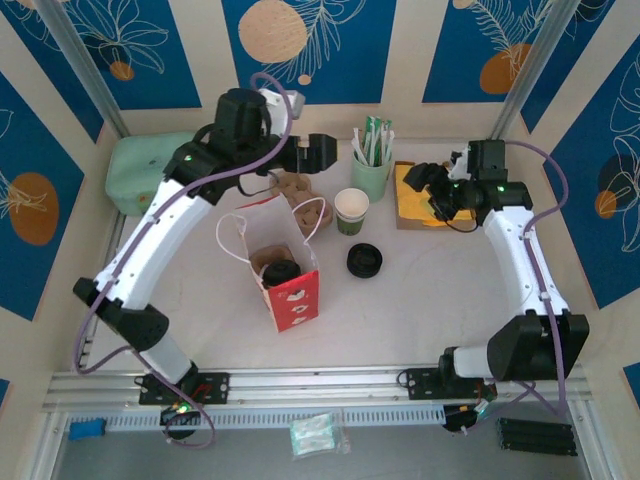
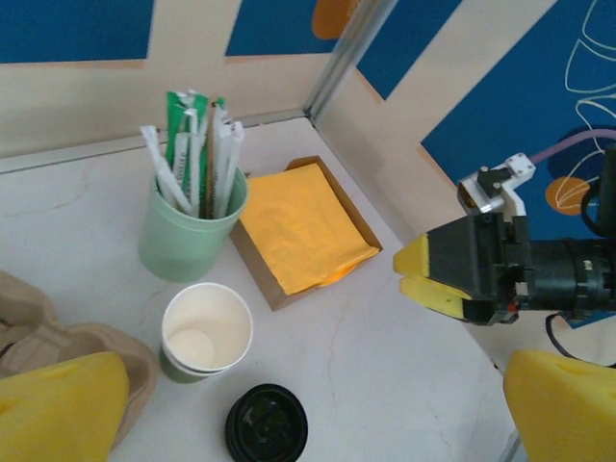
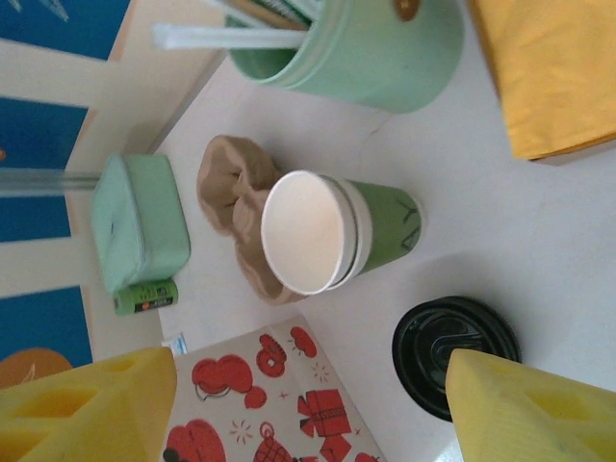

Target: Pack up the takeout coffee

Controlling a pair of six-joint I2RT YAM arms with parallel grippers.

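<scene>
- Top external view: the coffee (image 1: 281, 272), black-lidded, sits down inside the bag (image 1: 300, 302).
- My left claw (image 1: 318, 152) is spread wide, holding nothing.
- My right claw (image 1: 430, 190) is spread too, empty.

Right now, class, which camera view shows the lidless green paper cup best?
The right wrist view: the lidless cup appears large and whole, with rim, inside and green side all visible. The left wrist view looks down into it, hiding most of its side. The top external view shows it whole but small.
</scene>
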